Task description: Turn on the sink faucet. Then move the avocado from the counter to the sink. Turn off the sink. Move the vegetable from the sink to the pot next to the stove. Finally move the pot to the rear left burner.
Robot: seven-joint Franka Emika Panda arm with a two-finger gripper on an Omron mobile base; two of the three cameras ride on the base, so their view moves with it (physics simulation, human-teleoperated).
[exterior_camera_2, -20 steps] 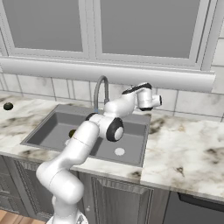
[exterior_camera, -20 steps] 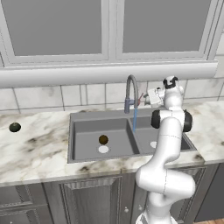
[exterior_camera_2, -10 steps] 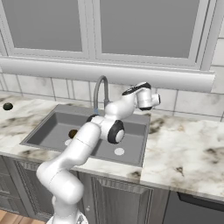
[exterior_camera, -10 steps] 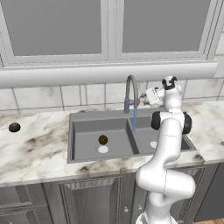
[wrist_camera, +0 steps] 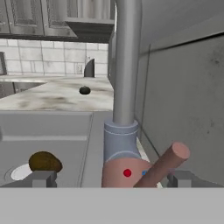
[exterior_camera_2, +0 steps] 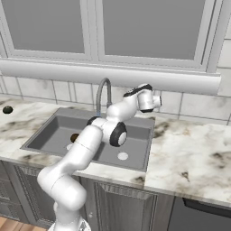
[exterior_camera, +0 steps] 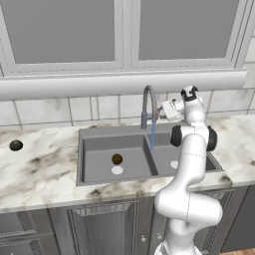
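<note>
The sink faucet (exterior_camera: 148, 107) stands at the back rim of the sink (exterior_camera: 99, 175), between the two basins, with a thin blue stream dropping from its spout. Its side lever (wrist_camera: 162, 165) sticks out tilted, right before the gripper (wrist_camera: 111, 178), whose fingers stand spread to either side of the faucet base, gripping nothing. The avocado (exterior_camera: 117, 159) lies in the left basin beside the drain. A darker ball (exterior_camera: 16, 145) sits far left on the counter (exterior_camera: 40, 169).

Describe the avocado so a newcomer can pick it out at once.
Find the grey double sink set in the marble counter. The avocado lies in the left basin beside the pale drain. It is brownish-olive, unlike the darker ball out on the counter, left of the sink.
</note>
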